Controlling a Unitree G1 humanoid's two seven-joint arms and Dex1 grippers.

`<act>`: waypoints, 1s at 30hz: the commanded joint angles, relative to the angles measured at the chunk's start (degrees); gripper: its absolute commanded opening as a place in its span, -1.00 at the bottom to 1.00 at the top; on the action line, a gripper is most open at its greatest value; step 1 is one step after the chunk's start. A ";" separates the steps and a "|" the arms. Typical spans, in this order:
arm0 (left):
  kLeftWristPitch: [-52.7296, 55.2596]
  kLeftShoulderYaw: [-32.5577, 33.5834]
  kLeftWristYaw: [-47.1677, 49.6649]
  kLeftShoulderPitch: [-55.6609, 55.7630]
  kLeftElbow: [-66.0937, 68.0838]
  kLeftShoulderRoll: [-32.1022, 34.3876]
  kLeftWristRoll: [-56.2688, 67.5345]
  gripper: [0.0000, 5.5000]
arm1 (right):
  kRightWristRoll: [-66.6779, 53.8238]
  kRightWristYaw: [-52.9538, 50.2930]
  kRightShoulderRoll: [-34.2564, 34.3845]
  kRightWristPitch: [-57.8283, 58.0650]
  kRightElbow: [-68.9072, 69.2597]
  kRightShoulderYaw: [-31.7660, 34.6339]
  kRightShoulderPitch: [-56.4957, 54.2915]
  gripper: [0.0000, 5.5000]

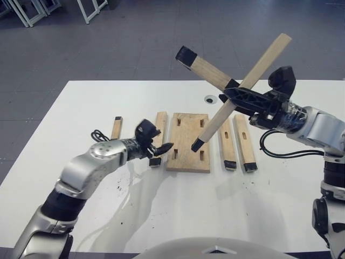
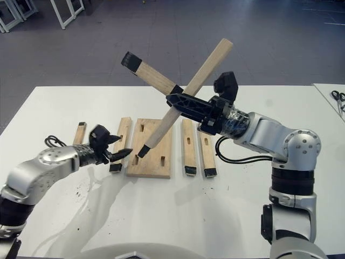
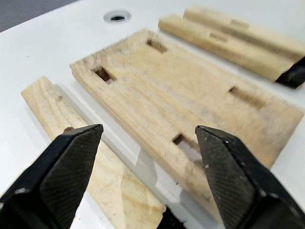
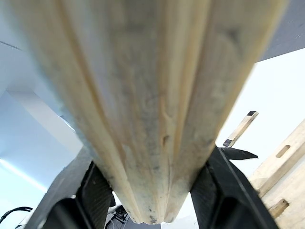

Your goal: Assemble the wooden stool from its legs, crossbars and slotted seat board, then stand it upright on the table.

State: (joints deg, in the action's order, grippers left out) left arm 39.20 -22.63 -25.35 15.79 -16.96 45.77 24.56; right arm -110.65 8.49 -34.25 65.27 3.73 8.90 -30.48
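Observation:
The slotted seat board [image 1: 187, 141] lies flat in the middle of the white table [image 1: 81, 108]. Above it my right gripper [image 1: 232, 93] is shut on a wooden leg and a short crossbar crossed in an X. One black-capped end [image 1: 186, 55] points up and away, and the other's black tip [image 1: 197, 144] hangs high over the board. In the right wrist view the held wood [image 4: 152, 119] is clamped between both fingers. My left gripper [image 1: 161, 141] stands open low over the table, at the black-capped near end of a leg [image 1: 160, 127] lying left of the board [image 3: 190, 100].
A short crossbar [image 1: 116, 128] lies at the far left. Two more legs [image 1: 227, 143] [image 1: 246, 142] lie side by side right of the board. A round hole [image 1: 209, 99] sits in the table behind the board. The near half of the table is bare.

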 commanded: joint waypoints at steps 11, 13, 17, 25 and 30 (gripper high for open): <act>-1.40 -17.34 -19.84 -1.26 -3.90 9.50 -26.23 0.31 | 40.14 3.89 1.85 -18.43 -2.17 -4.20 -3.58 -0.27; -3.58 -15.93 -22.68 -3.92 -6.11 14.05 -26.83 0.31 | 45.32 7.49 1.99 -19.04 -1.51 -6.43 -1.93 -0.27; -11.31 -12.53 -27.96 -8.14 -6.63 22.20 -27.69 0.31 | 50.99 13.42 2.83 -18.69 0.85 -8.98 1.29 -0.27; -16.91 -7.62 -29.69 -10.80 -2.87 20.21 -29.33 0.31 | 56.77 20.38 9.30 -18.33 5.43 -15.14 4.78 -0.27; -17.28 -6.34 -30.39 -11.48 -2.62 18.39 -30.44 0.31 | 63.34 27.72 12.51 -21.62 0.59 -19.77 4.16 -0.27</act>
State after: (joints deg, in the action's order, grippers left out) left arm 20.90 -26.23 -54.72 7.85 -22.50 65.86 -3.70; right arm -50.14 33.23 -22.44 45.47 6.81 -9.44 -25.51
